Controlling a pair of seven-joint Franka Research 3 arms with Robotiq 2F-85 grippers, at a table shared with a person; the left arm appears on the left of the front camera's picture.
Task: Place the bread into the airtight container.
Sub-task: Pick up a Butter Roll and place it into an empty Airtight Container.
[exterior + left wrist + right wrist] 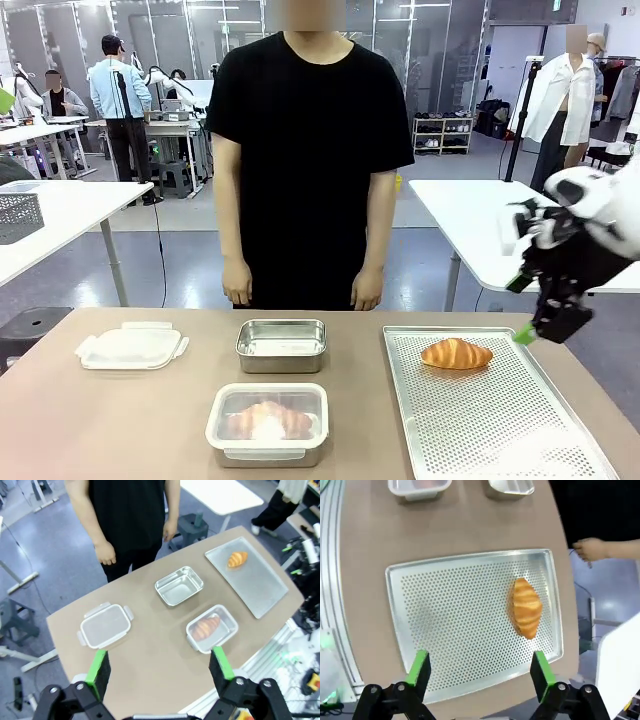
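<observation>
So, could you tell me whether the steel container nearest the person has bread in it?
No, the steel container is empty, its bare bottom showing.

Golden croissant [456, 353] flat on tray [500, 425], clear container [267, 423] holding another

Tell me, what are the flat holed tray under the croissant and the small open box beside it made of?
The flat perforated silver tray looks like metal, perhaps aluminium: matte grey sheen, punched holes. The small open rectangular silver box looks like stainless steel: brighter, mirror-like walls.
</observation>
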